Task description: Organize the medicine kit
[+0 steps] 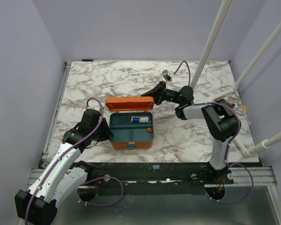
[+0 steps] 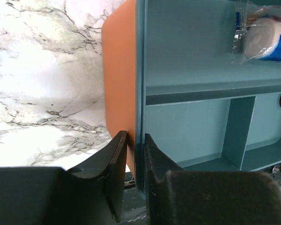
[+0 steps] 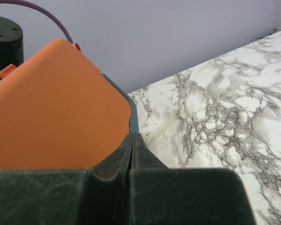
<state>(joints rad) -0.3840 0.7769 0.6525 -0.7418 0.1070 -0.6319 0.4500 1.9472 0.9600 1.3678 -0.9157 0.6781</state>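
"Placement of the medicine kit (image 1: 141, 144) was queried, along with the state of both pincers."

"It was found near the middle of the table (image 1: 192, 136), slightly to the left, with its lid (image 1: 129, 103) raised upright along the far side. The left gripper (image 2: 135, 138) was seen clamped on the kit's left wall, one finger outside on the orange shell and the other inside the teal tray (image 2: 187, 126). The right gripper (image 3: 132, 137) was seen with its fingers pressed together and nothing held. Its tips appeared to be set against the teal trim at the lid's right edge."

"How was the box expected to handle?"

"It was judged light, stiff and smooth, so it could easily be slid on the marble if pushed. A thin wall pinched at one side would more likely be twisted than lifted level. The hinged lid was judged free to swing. It could best be moved by a push at its upper right corner while the left wall was held."

"And the contents?"

"A wrapped white roll (image 2: 267, 37) was seen in the far compartment and a small orange-red piece (image 1: 150, 130) in the near right one. Both were judged loose, so jolts were to be avoided."
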